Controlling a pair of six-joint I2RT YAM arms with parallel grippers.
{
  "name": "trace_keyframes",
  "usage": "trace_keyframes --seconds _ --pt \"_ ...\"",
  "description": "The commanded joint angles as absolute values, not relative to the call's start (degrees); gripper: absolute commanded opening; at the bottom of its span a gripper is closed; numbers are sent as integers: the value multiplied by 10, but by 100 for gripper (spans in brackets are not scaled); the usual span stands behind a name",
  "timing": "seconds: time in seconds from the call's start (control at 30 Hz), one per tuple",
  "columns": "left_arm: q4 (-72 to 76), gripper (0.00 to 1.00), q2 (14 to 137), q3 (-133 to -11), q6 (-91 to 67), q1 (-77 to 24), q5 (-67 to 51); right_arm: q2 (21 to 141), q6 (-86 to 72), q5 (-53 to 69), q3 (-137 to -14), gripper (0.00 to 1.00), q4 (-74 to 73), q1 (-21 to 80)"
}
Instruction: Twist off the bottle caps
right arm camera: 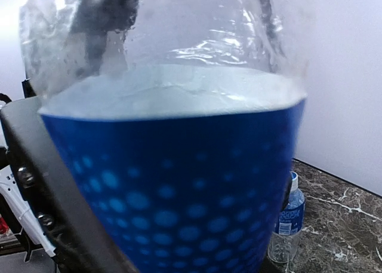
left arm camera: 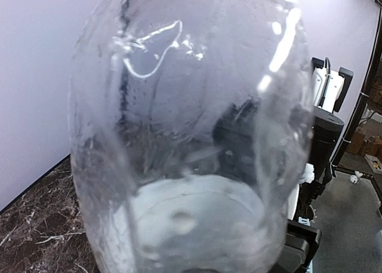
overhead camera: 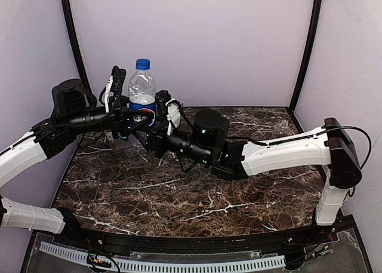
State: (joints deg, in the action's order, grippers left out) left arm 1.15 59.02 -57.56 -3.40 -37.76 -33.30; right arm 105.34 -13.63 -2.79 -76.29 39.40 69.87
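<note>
While you read the top view, note that the Pepsi bottle (overhead camera: 142, 89) sits in the upper left of the frame, upright, with its blue cap (overhead camera: 142, 64) on and free above both arms, so it looks reachable for twisting. The right gripper (overhead camera: 166, 109) meets the bottle at label height from the right, apparently to brace the body. The left gripper (overhead camera: 116, 86) reaches across the bottle's label from the left, below the clear shoulder. In your left wrist view the clear upper part of the bottle (left arm camera: 191, 135) fills nearly everything, and no fingers show, so you cannot tell how wide that gripper stands or whether it touches. In your right wrist view the blue label (right arm camera: 179, 189) fills the lower frame, pressed against a black finger (right arm camera: 42, 183) at the left edge. That reads as a closed grip on the bottle's body. At lower right, a small blue-labelled bottle (right arm camera: 290, 216) stands apart on the marble table (right arm camera: 346, 225), capped and waiting.
</note>
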Motion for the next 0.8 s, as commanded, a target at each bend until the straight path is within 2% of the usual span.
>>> trace_keyframes --seconds 0.0,0.13,0.3,0.43,0.53,0.67,0.77 --pt "24 40 585 -568 -46 -385 -354 1057 -138 -23 -787 50 407 699" --pt "8 35 576 -569 -20 -385 -332 1027 -113 -24 -763 79 380 699" --pt "-64 32 558 -571 81 -384 -240 923 -81 22 -692 93 297 691" --pt "-103 30 547 -553 259 -392 -110 822 -92 12 -685 94 111 681" --pt "-86 27 543 -524 427 -423 51 767 -152 -20 -704 91 -5 677" --pt "-67 27 545 -502 551 -446 123 764 -260 -72 -764 82 -103 675" --pt "-43 27 555 -510 618 -454 173 791 -300 -61 -806 79 -130 675"
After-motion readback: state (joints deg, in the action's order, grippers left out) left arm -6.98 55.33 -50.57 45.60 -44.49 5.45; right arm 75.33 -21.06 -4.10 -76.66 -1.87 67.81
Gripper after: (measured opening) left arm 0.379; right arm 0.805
